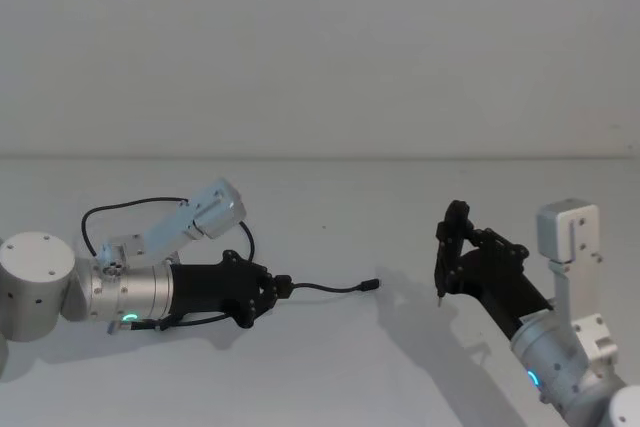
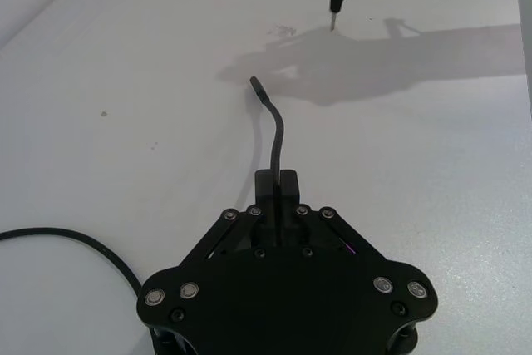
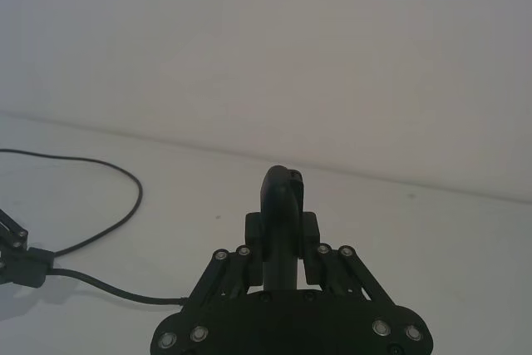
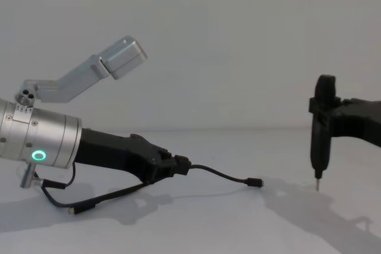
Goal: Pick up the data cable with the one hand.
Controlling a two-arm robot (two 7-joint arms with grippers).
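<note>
Behind the left hand point(image 1: 275, 287), back along its silver wrist, the slack of the data cable point(image 1: 330, 289) runs in a loose loop on the surface point(image 1: 330, 377). The left hand lies low, reaching forward and a little downward, and its two fingers are pressed together on the cable a short way in from one end. The grip is on the cord itself, not on the plug point(image 4: 255, 182).

Ahead of the fingertips, the free end carries on in nearly the same line as the hand. It sags in a shallow curve, and the plug ends up down at the surface. I cannot tell whether it rests there or hangs just clear. So the cable's long axis here runs straight out from the hand, and any rise of the wrist should take the short end up first and drag the loop behind it.

Beyond the plug and well apart from it, the right hand point(image 1: 455, 247) is clamped on a black pen-like tool point(image 4: 321, 141), held upright with its tip just above the surface. The two hands are about equally near.
</note>
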